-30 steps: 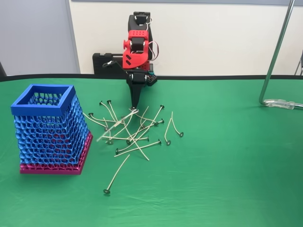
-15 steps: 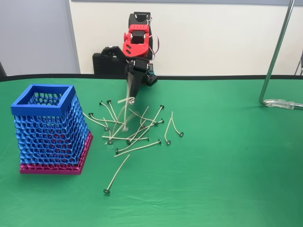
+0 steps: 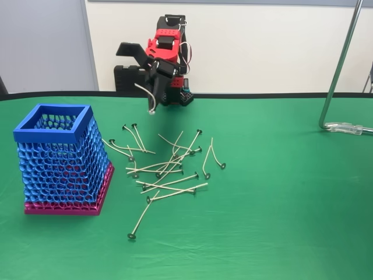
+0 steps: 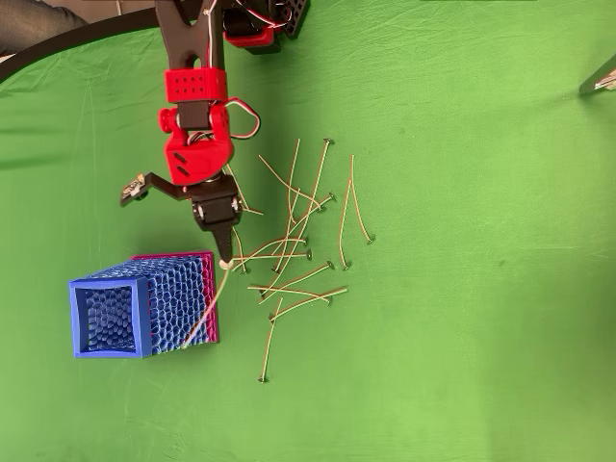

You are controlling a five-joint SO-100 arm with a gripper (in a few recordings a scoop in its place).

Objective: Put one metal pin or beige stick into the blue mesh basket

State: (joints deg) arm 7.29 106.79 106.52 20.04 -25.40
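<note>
The red-and-black gripper (image 4: pixel 225 248), upper centre-left overhead, pinched one thin, light, springy beige stick (image 4: pixel 205 304) near its end, beside the tall blue mesh basket (image 4: pixel 144 304).

fingers (image 4: pixel 224 252) clamp a beige stick (image 4: pixel 207 308) beside the blue mesh basket (image 4: pixel 144 303).

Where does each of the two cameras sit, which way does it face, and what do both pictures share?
Fixed view: raised above the table's front edge, facing the wall at a downward slant; shows the red-and-black arm head-on, its tool holding a thin beige stick with a metal foot.
Overhead view: above, looking straight down; the arm enters from the top, tool pointing down the picture.
Both share the tall blue honeycomb-mesh basket with a pink base and the pile of loose sticks on the green cloth.
</note>
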